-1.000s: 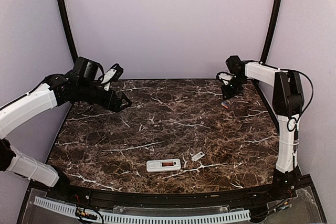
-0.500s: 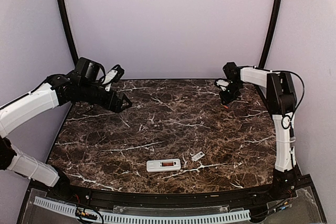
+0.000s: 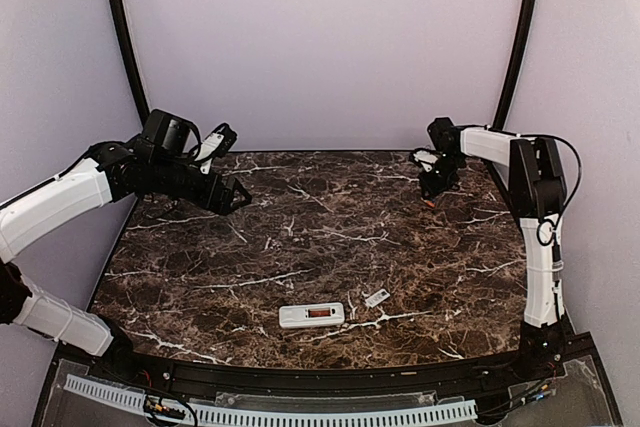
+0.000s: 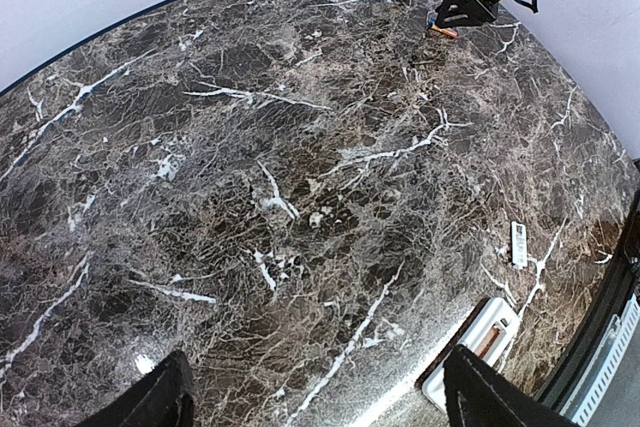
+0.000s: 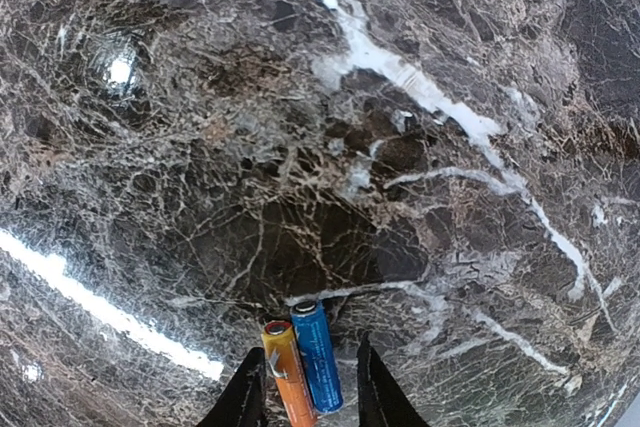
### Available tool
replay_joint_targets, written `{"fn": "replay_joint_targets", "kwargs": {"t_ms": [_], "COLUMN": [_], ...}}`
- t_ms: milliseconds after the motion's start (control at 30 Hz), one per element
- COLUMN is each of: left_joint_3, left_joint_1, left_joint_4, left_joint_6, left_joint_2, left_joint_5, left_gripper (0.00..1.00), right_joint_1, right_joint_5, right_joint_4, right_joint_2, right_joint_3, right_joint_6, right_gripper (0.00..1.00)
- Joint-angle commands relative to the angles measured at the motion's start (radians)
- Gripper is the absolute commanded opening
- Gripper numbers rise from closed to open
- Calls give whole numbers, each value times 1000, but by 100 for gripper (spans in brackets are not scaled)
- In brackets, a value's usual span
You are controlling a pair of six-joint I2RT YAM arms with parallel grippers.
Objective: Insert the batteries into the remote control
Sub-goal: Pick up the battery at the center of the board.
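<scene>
The remote control lies back up near the table's front edge, with an orange-red strip in its open compartment; it also shows in the left wrist view. Two batteries, one orange and one blue, lie side by side at the far right back. My right gripper is down over them, its fingers narrowly open, one on each side of the pair. My left gripper hangs open and empty high over the back left of the table.
A small flat white cover piece lies just right of the remote, also in the left wrist view. The dark marble table has a black raised rim and curved black posts at the back corners.
My right gripper has shifted slightly left and lowered onto the batteries. The left arm has barely moved.
</scene>
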Motion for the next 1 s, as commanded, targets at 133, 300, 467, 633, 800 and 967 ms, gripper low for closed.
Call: {"fn": "replay_joint_targets", "kwargs": {"t_ms": [133, 300, 467, 633, 800, 967], "left_joint_3": [3, 1, -1, -2, -2, 3], "left_joint_1": [7, 7, 7, 7, 7, 7], "left_joint_4": [-5, -3, -2, -3, -3, -3], "left_joint_6": [11, 15, 20, 18, 22, 26], "left_joint_2": [7, 11, 11, 11, 11, 15], "left_joint_5": [5, 5, 0, -1, 0, 0], "left_gripper": [86, 86, 86, 86, 86, 86], "right_joint_1": [-31, -31, -31, -31, -32, -32], "right_joint_5": [-73, -64, -57, -57, -47, -23], "right_joint_4": [14, 8, 13, 12, 14, 19], "right_joint_2": [-18, 2, 11, 20, 25, 38], "right_joint_3": [32, 19, 1, -12, -34, -38], "right_joint_6": [15, 5, 4, 2, 1, -4], "right_gripper": [24, 22, 21, 20, 19, 16]}}
